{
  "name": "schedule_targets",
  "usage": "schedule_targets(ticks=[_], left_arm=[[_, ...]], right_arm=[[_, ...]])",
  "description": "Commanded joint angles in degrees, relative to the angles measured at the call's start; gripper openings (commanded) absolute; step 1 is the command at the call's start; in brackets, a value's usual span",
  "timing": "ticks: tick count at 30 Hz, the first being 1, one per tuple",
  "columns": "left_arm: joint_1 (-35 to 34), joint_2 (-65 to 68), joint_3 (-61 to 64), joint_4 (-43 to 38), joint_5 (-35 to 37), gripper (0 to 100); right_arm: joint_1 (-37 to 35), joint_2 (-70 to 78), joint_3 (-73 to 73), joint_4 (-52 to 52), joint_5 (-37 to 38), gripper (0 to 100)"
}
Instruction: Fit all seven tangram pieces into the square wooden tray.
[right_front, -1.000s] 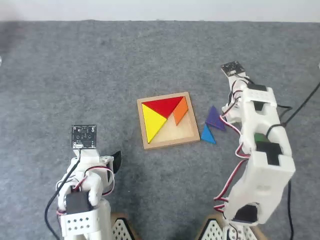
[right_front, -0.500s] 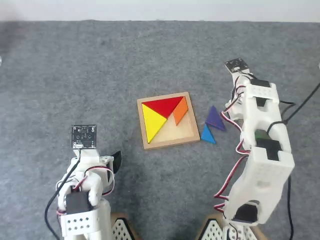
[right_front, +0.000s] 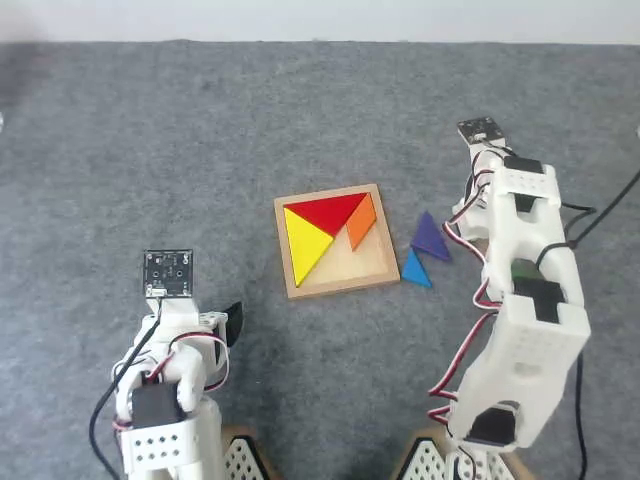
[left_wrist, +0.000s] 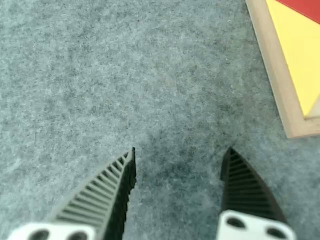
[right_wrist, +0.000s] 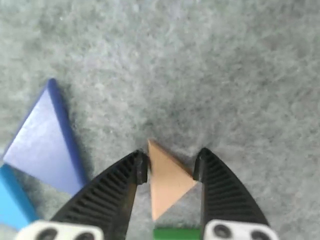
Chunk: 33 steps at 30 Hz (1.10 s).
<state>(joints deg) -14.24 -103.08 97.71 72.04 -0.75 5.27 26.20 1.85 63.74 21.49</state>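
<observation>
- Right wrist view: right fingers (right_wrist: 120, 186) clamp a tan triangle (right_wrist: 167, 182).
- Left wrist view: left fingers (left_wrist: 242, 180) spread wide and hold nothing, near the tray (left_wrist: 279, 75) corner.
- High view: red piece (right_front: 325, 213), yellow piece (right_front: 303, 243) and orange piece (right_front: 362, 224) lie in the tray.

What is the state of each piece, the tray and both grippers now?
tray, partly filled
red triangle, in tray
yellow triangle, in tray
orange piece, in tray
purple triangle, flat on carpet
blue triangle, flat on carpet
tan triangle, gripped
right gripper, shut on tan triangle
left gripper, open, empty
</observation>
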Motion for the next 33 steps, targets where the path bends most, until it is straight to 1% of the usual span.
schedule_targets(ticks=[1, 8, 13, 15, 18, 20, 25, 30, 33], left_arm=[[0.0, -1.2, -1.3, 0.3, 0.4, 27], [0.1, -1.2, -1.3, 0.3, 0.4, 27], [0.1, -1.2, -1.3, 0.3, 0.4, 27], [0.1, -1.2, -1.3, 0.3, 0.4, 27], [0.1, -1.2, -1.3, 0.3, 0.4, 27], [0.1, -1.2, -1.3, 0.3, 0.4, 27], [0.0, -1.2, -1.3, 0.3, 0.4, 27], [0.0, -1.2, -1.3, 0.3, 0.4, 27], [0.0, -1.2, -1.3, 0.3, 0.4, 27]], right_arm=[[-0.2, -6.6, -0.3, 3.9, -1.0, 14.3], [-0.4, -16.7, -0.3, 9.2, -0.8, 14.3], [-3.2, -19.0, -0.2, 13.1, -0.4, 15.1], [-3.5, -18.2, 1.1, 15.0, -0.4, 19.2], [-3.1, -16.0, 3.4, 13.1, -0.8, 29.7], [-2.5, -14.1, 4.1, 12.1, -1.1, 33.3], [-1.1, -9.9, 4.3, 6.2, -1.5, 30.3], [-1.5, -5.4, 4.3, 5.0, -1.6, 29.6], [-1.5, -3.0, 4.2, 3.1, -1.8, 22.8]])
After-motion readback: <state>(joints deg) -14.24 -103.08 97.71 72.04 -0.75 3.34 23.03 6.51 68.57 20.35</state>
